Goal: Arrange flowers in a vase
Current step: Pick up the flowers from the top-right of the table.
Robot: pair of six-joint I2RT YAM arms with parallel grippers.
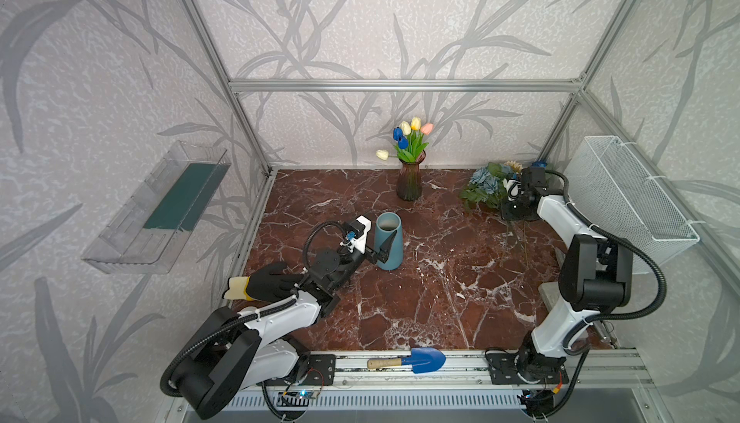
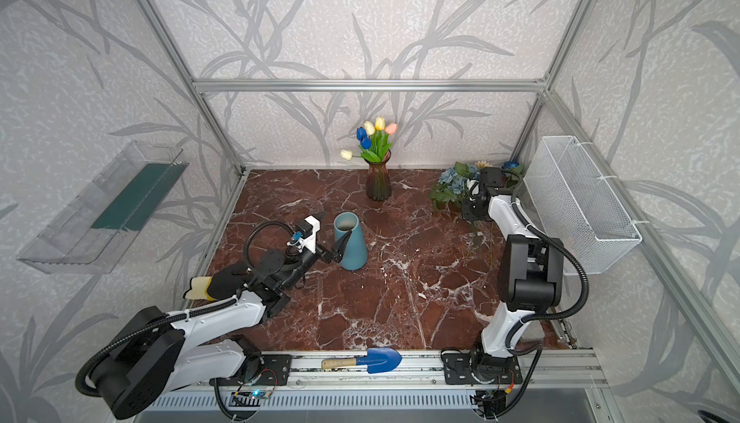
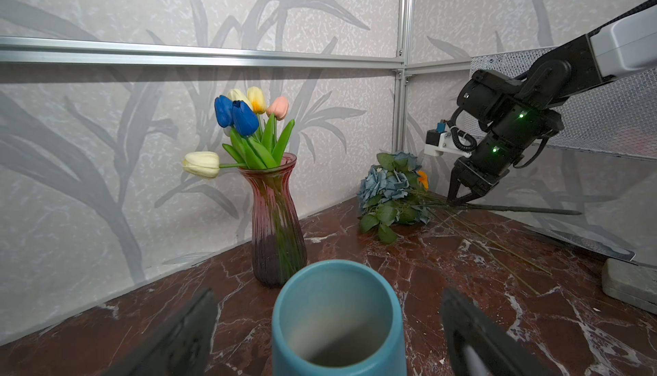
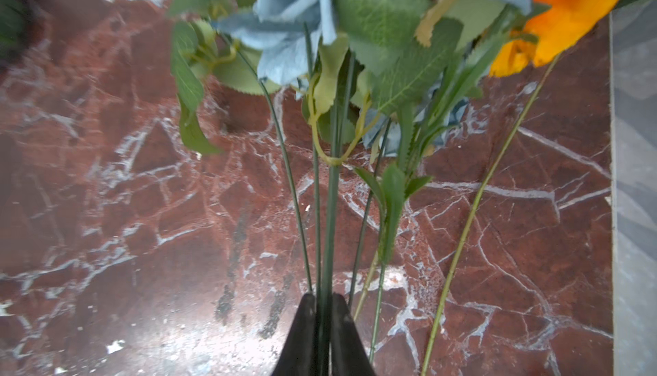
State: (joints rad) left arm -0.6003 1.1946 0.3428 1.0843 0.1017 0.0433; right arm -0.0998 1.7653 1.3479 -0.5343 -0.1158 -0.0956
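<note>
An empty teal vase point(image 1: 388, 241) point(image 2: 350, 243) stands mid-table. My left gripper point(image 1: 378, 237) point(image 3: 330, 321) is open, one finger on each side of the teal vase point(image 3: 337, 321) with a gap to both. A red glass vase point(image 1: 410, 179) point(image 3: 277, 221) at the back holds tulips point(image 1: 408, 137). The loose flowers point(image 1: 486, 185) point(image 3: 387, 192), dusty-blue roses point(image 4: 295, 18) and an orange bloom point(image 4: 569, 11), lie at the back right. My right gripper point(image 4: 323, 299) point(image 3: 453, 201) is shut on their dark green stems point(image 4: 332, 214) just above the table.
A white wire basket point(image 1: 624, 197) hangs on the right wall, close to the right arm. A clear tray point(image 1: 160, 209) hangs on the left wall. A blue trowel point(image 1: 420, 359) lies on the front rail. A black glove point(image 1: 268, 281) lies by the left arm, a grey block point(image 3: 629, 281) near the right edge.
</note>
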